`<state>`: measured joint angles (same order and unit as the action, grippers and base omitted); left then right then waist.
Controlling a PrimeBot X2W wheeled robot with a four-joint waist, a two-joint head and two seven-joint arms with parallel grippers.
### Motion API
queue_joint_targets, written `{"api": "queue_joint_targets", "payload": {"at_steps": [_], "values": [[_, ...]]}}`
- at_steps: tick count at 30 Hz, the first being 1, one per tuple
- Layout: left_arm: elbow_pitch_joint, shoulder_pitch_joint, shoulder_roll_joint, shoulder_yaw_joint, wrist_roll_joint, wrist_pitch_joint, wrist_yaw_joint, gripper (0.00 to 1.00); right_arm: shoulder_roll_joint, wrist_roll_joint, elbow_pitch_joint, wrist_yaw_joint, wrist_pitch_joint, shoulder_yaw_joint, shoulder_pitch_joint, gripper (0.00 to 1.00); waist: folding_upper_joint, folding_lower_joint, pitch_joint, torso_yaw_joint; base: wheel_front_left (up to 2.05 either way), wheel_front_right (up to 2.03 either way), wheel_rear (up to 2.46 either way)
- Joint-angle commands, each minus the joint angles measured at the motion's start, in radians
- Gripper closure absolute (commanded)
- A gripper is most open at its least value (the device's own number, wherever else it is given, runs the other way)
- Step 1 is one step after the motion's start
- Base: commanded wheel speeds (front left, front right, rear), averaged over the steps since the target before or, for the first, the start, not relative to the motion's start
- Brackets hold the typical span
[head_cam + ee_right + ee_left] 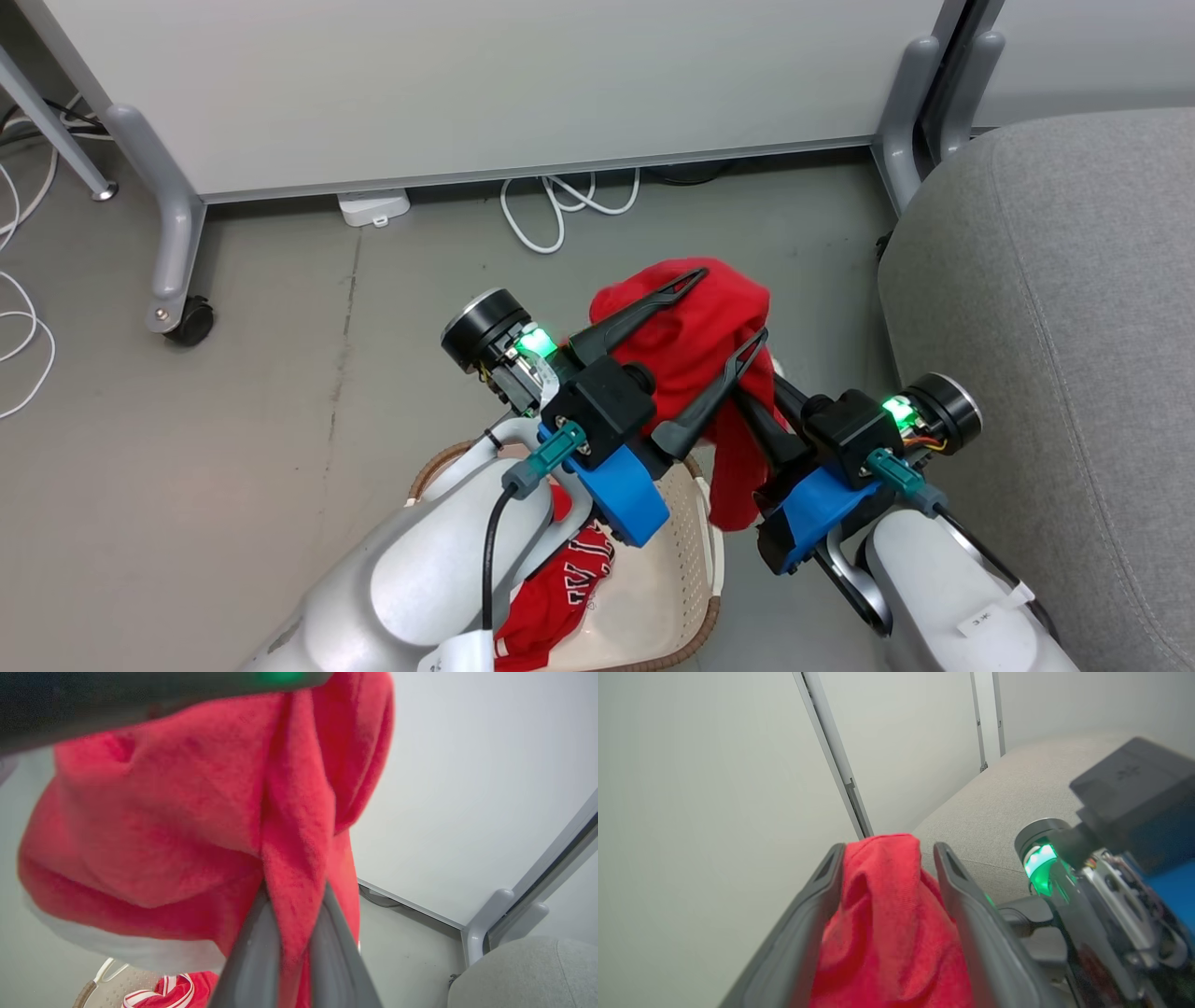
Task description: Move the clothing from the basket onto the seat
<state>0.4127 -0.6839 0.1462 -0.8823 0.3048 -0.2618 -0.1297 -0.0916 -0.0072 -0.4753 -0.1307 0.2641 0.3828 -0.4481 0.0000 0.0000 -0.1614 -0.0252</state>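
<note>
Garment [700, 322], plain red, hangs in the air just left of the seat [1055, 327], the big grey cushion along my right side. Below my arms the basket [658, 569] stands on the floor [280, 420], near the seat but not touching it. The garment is bunched at the top, above the basket's far rim. Its lower fold trails down over the rim on the seat side. The jersey [569, 583] lies in the basket, partly under my left forearm, with white lettering showing.

My left pincer [728, 306] stands wide, its two fingers spread, with the top of the garment between them. In the left wrist view the cloth bulges up between those fingers. My right pincer [758, 397] reaches in from the seat side, below the left one, and is clamped narrow on a fold of the garment. The right wrist view shows that fold squeezed between both fingers, with the rest draped above and to the left.
</note>
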Motion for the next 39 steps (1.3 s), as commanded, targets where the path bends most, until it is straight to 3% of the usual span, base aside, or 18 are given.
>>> {"api": "queue_joint_targets", "payload": {"at_steps": [1,15,39], "values": [[0.002,0.002,-0.001,0.006,-0.005,-0.005,-0.001,0.0,0.001,0.005,0.005,0.0,0.001,-0.003,0.001,1.0,0.0,0.0,-0.001,0.0,0.0,0.0,0.0],[-0.014,0.018,0.008,0.022,-0.025,-0.004,-0.002,0.0,0.011,0.021,0.049,0.0,0.001,-0.084,0.015,1.0,0.0,0.0,-0.033,0.044,0.0,0.0,0.0],[-0.034,0.027,0.026,-0.043,-0.021,-0.004,-0.002,0.0,0.034,0.03,0.201,0.0,0.001,-0.419,0.167,1.0,0.0,0.0,-0.101,0.325,0.0,0.0,0.0]]}}
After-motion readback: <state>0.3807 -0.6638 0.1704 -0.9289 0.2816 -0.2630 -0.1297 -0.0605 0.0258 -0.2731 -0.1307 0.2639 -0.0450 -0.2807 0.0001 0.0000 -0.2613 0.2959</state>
